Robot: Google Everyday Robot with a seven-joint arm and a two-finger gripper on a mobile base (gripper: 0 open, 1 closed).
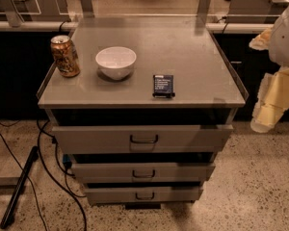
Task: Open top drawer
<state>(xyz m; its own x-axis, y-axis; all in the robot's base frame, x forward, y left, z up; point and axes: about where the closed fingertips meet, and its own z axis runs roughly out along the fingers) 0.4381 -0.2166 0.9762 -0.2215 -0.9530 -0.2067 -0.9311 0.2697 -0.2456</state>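
Note:
The top drawer (86, 138) is the widest of three grey metal fronts on a low cabinet, with a small dark loop handle (144, 139) at its centre. A dark gap shows between its upper edge and the cabinet top. Two narrower drawer fronts (101, 171) (106, 195) sit below it, each with its own loop handle. My gripper (266, 119) hangs on the white and cream arm at the right edge of the view, well above the top drawer, off the cabinet's right side and well apart from the handle. It holds nothing that I can see.
On the cabinet top (192, 57) stand a gold drink can (65, 56) at the left, a white bowl (115, 62) and a small dark packet (163, 85) near the front edge. Black cables (48, 167) and a dark bar (19, 186) lie on the speckled floor at the left.

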